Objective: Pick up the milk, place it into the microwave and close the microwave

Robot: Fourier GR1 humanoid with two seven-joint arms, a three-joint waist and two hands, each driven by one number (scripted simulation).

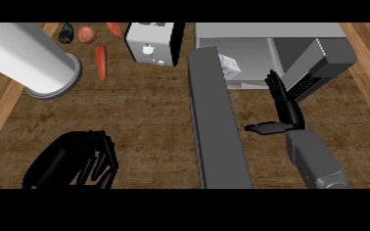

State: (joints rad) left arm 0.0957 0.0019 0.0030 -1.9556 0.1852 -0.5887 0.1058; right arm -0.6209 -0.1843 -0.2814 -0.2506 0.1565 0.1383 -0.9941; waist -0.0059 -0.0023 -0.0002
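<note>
The grey microwave (289,33) stands at the back right with its door (215,127) swung wide open toward me, edge-on like a long grey slab. A small white milk carton (230,66) sits inside the cavity at its left side, just behind the door's hinge end. My right hand (287,108) is open in front of the cavity, right of the door, fingers straight and pointing at the opening, thumb spread toward the door. It holds nothing and is apart from the carton. My left hand (72,160) rests open at the lower left.
A large pale cylinder (37,61) stands upright at the back left. A white toaster (153,44) stands left of the microwave. A carrot (100,62), a dark avocado (66,33) and a reddish round fruit (87,34) lie behind on the brown counter (145,107).
</note>
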